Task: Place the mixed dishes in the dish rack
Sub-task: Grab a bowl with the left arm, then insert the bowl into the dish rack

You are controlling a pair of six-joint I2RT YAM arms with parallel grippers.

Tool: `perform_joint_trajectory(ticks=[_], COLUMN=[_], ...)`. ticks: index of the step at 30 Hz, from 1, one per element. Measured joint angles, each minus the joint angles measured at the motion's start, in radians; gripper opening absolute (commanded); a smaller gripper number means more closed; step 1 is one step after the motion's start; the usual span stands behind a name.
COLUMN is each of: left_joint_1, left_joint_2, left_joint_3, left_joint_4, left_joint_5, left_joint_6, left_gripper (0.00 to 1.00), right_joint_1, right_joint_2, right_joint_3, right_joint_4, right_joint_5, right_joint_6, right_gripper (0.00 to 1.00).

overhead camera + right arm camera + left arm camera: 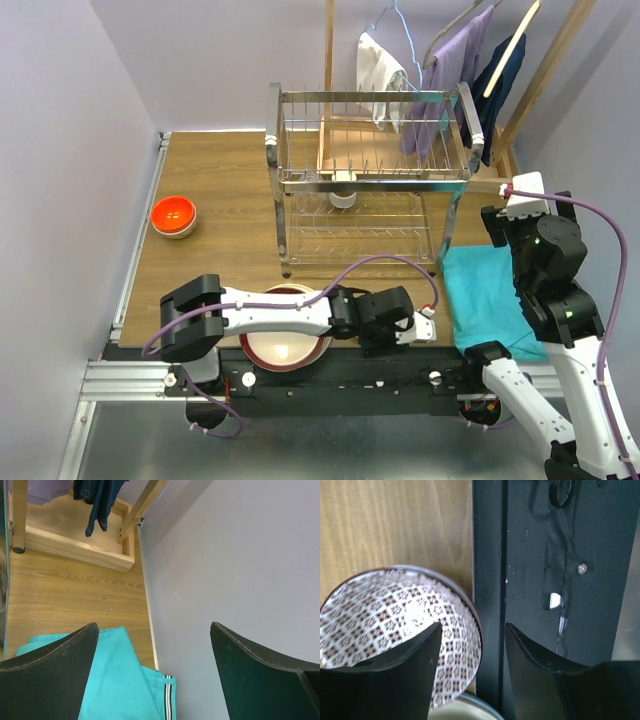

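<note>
Matt wood-grain surface (pixel 220 180), bright polished chrome wire dish rack (pixel 372 178), glossy orange bowl (pixel 173 213), glazed red-patterned bowl (pixel 395 615) with a shiny highlight inside, soft teal cloth (pixel 490 300) at lower right, matt black plastic left end effector (pixel 472 627), dull black rail (pixel 487 555).

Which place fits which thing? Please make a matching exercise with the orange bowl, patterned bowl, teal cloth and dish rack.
1 orange bowl
2 patterned bowl
3 teal cloth
4 dish rack

A far middle of the table
B rim straddled by the left pincer
C table's left side, stacked in a white bowl
D near right, beside the right arm

Pairs: 1-C, 2-B, 3-D, 4-A
</note>
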Motion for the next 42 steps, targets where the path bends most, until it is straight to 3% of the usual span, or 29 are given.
perform_joint_trajectory(ticks=[1, 7, 17, 30, 36, 42], left_joint_1=[0.000, 0.009, 0.032, 0.129, 0.152, 0.169], left_joint_2=[0.013, 0.079, 0.033, -0.105, -0.280, -0.290], left_joint_3=[0.008, 0.064, 0.092, 0.085, -0.059, -0.190], left_joint_4=[-0.002, -0.014, -0.071, -0.107, 0.199, 0.570], left_joint_5=[0.003, 0.042, 0.077, 0.093, 0.077, 0.078], left_joint_6=[-0.002, -0.019, -0.007, -0.061, -0.201, -0.411], left_gripper=[0.49, 0.23, 0.03, 0.00, 0.00, 0.00], right_joint_1=[-0.002, -0.007, -0.018, -0.040, -0.045, -0.054], right_joint_2=[-0.002, -0.031, -0.048, -0.022, 0.021, 0.080], right_joint_3=[-0.003, -0.030, -0.064, -0.066, -0.021, 0.043], right_joint_4=[0.000, 0.000, 0.000, -0.005, -0.055, -0.076], right_joint_5=[-0.002, -0.010, -0.018, -0.022, -0.022, -0.020], right_joint_6=[0.002, 0.003, 0.017, 0.016, -0.003, -0.037], right_gripper=[1.00, 1.00, 1.00, 1.00, 1.00, 1.00])
